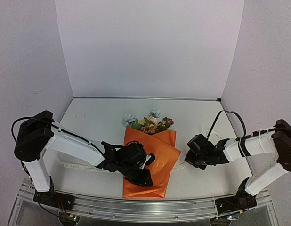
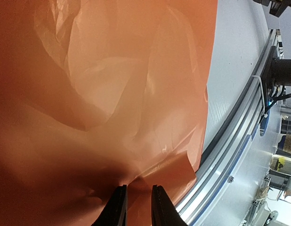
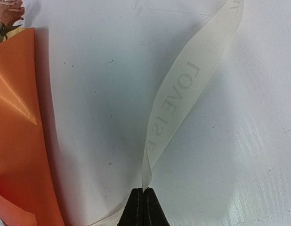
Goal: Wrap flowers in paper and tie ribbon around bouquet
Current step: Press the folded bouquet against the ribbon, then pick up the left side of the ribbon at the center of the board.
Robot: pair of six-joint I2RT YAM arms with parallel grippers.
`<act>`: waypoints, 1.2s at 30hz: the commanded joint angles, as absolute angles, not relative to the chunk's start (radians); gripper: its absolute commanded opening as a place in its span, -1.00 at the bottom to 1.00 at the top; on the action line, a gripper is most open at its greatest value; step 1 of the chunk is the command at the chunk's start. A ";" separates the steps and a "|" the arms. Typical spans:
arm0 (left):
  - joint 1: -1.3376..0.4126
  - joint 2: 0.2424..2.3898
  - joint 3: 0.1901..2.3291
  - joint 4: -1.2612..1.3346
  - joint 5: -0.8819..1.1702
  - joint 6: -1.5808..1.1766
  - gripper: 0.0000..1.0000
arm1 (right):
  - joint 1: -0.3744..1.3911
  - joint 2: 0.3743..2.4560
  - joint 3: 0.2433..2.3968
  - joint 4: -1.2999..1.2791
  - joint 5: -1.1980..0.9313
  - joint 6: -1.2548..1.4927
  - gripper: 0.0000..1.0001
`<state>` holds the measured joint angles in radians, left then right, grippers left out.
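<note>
Operator: Ribbon (image 3: 176,101) is what I'm working, so check me. My right gripper (image 3: 144,197) has its jaws fully closed on one end of it. In the wrist view the strip rises twisted from the fingertips toward 12 o'clock.

Spotter: Agreed. And the bouquet?

Operator: The bouquet (image 1: 152,160) lies flat mid-table with its long axis running 12 to 6. The flowers (image 1: 150,121) are at 12 and the folded foot of the paper (image 2: 112,94) is at 6, nearest my arm bases. From my right gripper it sits at 9 o'clock, just beside. The ribbon seems to cross under it, 3 to 9, and its other end trails on the table (image 1: 93,122) out at 9, beside my left forearm.

Spotter: Which arm is nearer the waist?

Operator: The left. My left gripper (image 2: 138,207) is over the middle of the lower wrap, arm stretched low from 8 o'clock. Its fingers (image 2: 118,209) stand a narrow slit apart with orange paper showing in the gap; whether they pinch it I cannot tell. My right arm is elbowed in from 4 o'clock, wrist low, pointing at 9. I reckon the next move is carrying my end over the wrap toward 9.
</note>
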<state>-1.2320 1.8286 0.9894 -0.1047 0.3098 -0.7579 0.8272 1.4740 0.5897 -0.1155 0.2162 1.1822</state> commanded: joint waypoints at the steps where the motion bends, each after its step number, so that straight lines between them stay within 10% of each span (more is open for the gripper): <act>1: -1.235 1.759 1.013 -0.139 0.215 -0.771 -0.53 | 0.825 1.483 0.616 -0.081 0.218 1.174 -1.00; 7: -1.215 1.538 0.983 -0.265 -0.041 -0.881 -0.17 | 0.826 1.431 0.599 -0.072 0.193 1.154 -0.82; 20: -0.763 0.949 0.667 -0.845 -0.457 -1.459 0.12 | 0.826 1.261 0.595 -0.078 0.221 1.051 0.95; 36: -0.230 1.069 0.555 -0.784 -0.369 -1.282 0.20 | 0.800 1.078 0.666 -0.260 0.376 0.958 0.96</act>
<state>-0.3249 1.0225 0.5764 -0.8733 -0.4146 -1.3753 0.8143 1.1301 0.6288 -0.1908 0.2930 1.0051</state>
